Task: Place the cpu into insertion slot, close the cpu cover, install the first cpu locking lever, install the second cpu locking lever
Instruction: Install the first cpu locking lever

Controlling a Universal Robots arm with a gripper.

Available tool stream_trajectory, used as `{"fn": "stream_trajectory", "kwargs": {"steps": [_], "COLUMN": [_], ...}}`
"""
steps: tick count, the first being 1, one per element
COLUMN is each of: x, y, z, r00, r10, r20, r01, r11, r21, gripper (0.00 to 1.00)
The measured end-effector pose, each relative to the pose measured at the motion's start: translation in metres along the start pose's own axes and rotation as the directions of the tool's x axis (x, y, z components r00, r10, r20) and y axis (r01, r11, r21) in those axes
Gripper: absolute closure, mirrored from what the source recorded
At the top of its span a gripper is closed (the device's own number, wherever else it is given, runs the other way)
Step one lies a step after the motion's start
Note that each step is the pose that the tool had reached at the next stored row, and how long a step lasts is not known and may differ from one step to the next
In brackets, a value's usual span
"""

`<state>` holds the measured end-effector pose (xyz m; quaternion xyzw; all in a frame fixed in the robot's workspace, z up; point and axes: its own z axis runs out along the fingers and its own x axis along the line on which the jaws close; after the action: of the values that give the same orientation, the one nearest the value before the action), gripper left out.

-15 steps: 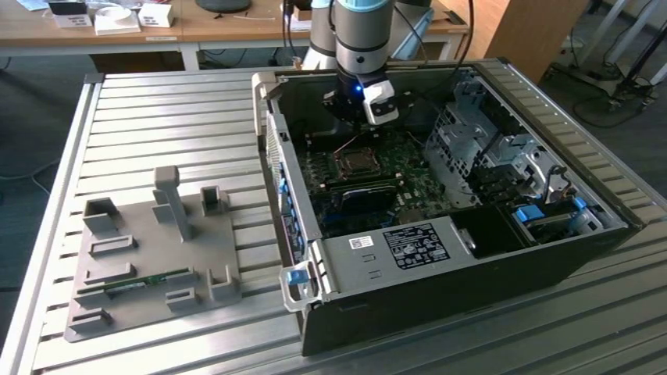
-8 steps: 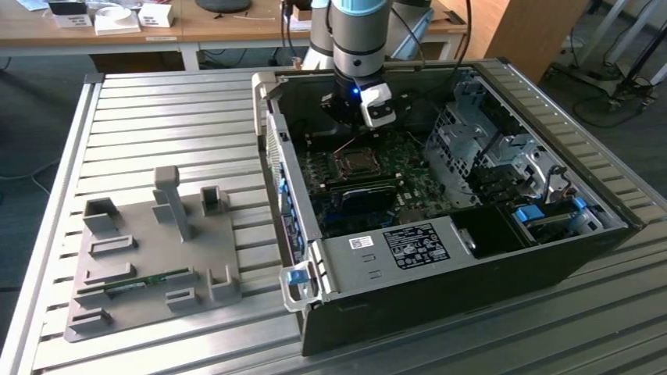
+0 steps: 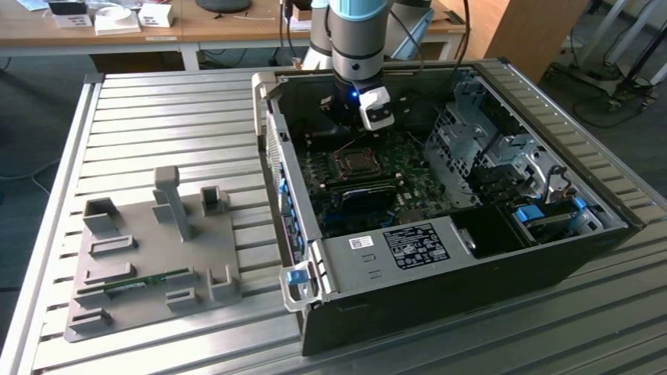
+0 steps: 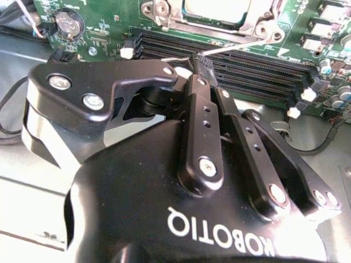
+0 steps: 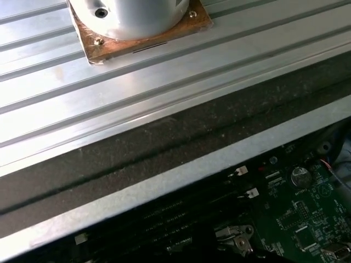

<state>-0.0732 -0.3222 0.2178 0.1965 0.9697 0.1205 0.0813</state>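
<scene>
Closest to you in the second wrist view, the gripper [image 4: 202,64] is clenched, its fingertips pinched on a thin silver locking lever [image 4: 233,47] just above the long black memory slots [image 4: 247,68]. Beyond those slots, the cpu [image 4: 216,10] sits in the insertion slot [image 3: 358,162], with the cpu cover [image 4: 255,22] down around it.

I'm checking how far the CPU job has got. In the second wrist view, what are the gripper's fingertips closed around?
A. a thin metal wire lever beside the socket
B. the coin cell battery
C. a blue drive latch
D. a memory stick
A: in the second wrist view the gripper is pinched on a thin silvery locking lever that runs from the socket's cpu cover over the black memory slots.
</scene>
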Motion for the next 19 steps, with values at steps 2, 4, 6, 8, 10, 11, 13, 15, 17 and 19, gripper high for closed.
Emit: {"fn": "stream_trajectory", "kwargs": {"steps": [2, 4, 6, 8, 10, 11, 13, 15, 17, 19], "x": [0.0002, 0.0004, 0.0004, -0.0001, -0.0009, -0.0013, -0.0018, -0.0018, -0.0018, -0.0018], "y": [-0.0005, -0.0009, -0.001, -0.0008, -0.0005, -0.0003, -0.0001, 0.0, -0.0001, -0.0002], "z": [0.0019, 0.0036, 0.0051, 0.0063, 0.0073, 0.0079, 0.0087, 0.0089, 0.0092, 0.0095], "r00": [1.0, 1.0, 1.0, 1.0, 1.0, 1.0, 1.0, 1.0, 1.0, 1.0], "r10": [0.0, 0.0, 0.0, 0.0, 0.0, 0.0, 0.0, 0.0, 0.0, 0.0], "r20": [0.0, 0.0, 0.0002, 0.0001, 0.0001, 0.0001, 0.0002, 0.0002, 0.0002, 0.0002], "r01": [0.0, 0.0, 0.0, 0.0, 0.0, 0.0, 0.0, 0.0, 0.0, 0.0], "r11": [1.0, 1.0, 1.0, 1.0, 1.0, 1.0, 1.0, 1.0, 1.0, 1.0], "r21": [0.0, 0.0002, 0.0003, 0.0005, 0.0007, 0.0006, 0.0006, 0.0007, 0.0005, 0.0006], "gripper": [0.89, 0.89, 0.89, 0.89, 0.89, 0.89, 0.89, 0.89, 0.89, 0.89]}}
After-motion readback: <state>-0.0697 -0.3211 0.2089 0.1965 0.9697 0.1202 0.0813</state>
